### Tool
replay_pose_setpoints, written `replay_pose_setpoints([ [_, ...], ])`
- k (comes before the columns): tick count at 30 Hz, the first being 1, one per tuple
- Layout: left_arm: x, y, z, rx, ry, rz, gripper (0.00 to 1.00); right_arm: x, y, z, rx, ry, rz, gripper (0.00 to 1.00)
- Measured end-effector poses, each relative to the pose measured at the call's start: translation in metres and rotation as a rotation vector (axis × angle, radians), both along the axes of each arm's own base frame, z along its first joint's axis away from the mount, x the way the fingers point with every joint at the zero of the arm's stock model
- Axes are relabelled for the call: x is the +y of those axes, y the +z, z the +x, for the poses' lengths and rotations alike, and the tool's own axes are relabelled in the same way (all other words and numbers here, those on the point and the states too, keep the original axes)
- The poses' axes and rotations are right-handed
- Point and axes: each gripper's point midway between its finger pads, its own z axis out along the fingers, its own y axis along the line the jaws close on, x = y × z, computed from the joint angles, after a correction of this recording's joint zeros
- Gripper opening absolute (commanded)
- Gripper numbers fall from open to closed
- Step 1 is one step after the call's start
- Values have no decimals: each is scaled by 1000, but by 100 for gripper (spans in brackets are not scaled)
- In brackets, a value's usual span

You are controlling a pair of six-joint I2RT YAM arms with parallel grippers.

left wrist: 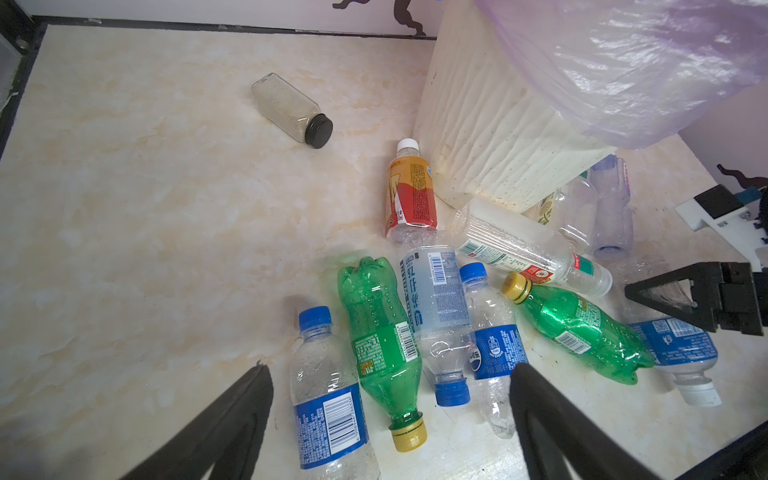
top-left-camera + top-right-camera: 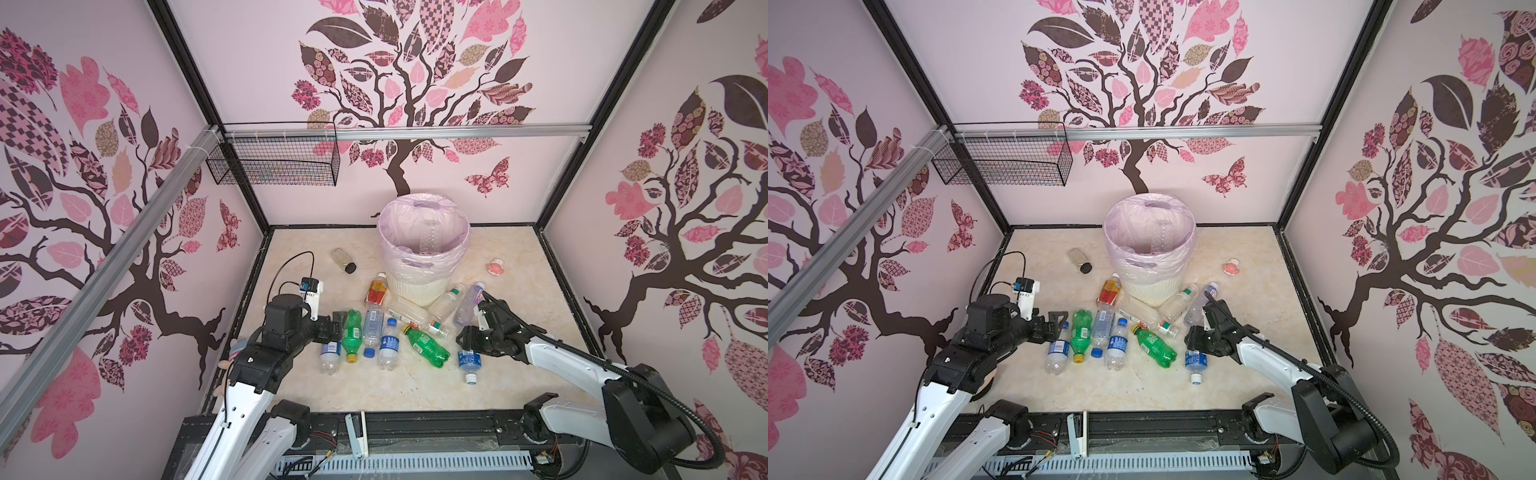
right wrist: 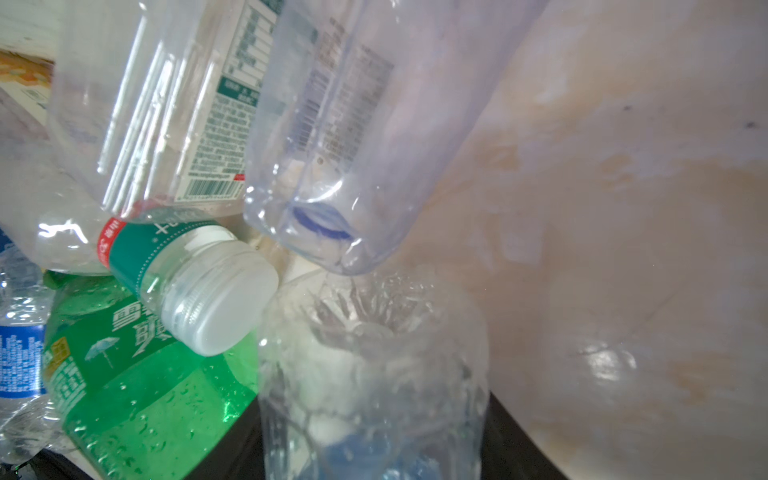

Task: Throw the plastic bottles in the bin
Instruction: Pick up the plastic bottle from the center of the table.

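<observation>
Several plastic bottles (image 2: pixel 388 345) lie in a pile in front of the bin (image 2: pixel 419 289), which is white, ribbed and lined with a pale pink bag. They are clear with blue labels, green (image 2: pixel 428 345), and one orange-red (image 2: pixel 377 291). One clear bottle shows inside the bin. My left gripper (image 2: pixel 338 322) hangs open over the pile's left end, its fingers (image 1: pixel 249 415) astride a blue-labelled bottle (image 1: pixel 328 407) and a green one (image 1: pixel 382 332). My right gripper (image 2: pixel 467 338) is shut on the base of a blue-labelled clear bottle (image 2: pixel 469 361), which fills its jaws in the right wrist view (image 3: pixel 374 374).
A brownish jar with a black lid (image 2: pixel 344 259) lies left of the bin and a small pink toy (image 2: pixel 495 267) lies to its right. A black wire basket (image 2: pixel 274 162) hangs on the back left rail. Walls close in on three sides.
</observation>
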Motion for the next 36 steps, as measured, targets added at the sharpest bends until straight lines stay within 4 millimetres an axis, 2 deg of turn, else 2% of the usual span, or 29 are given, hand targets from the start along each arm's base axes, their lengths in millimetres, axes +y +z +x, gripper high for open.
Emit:
replay_pose_setpoints([
  [5,0,0,0,0,0,0,92,-9,4,-3,-6,-15,-40,57],
  [8,0,0,0,0,0,0,92,-15,18,-1,-34,-28,-68,57],
  [15,0,0,0,0,2,0,92,-20,84,21,-195,-66,-77,56],
  [21,1,0,0,0,4,-1,92,-22,132,37,-287,-73,-96,55],
  [28,1,2,-1,-8,6,-5,92,-18,210,63,-452,-78,-87,56],
  [36,2,4,-2,-17,9,-11,92,-6,295,92,-610,-69,-46,56],
])
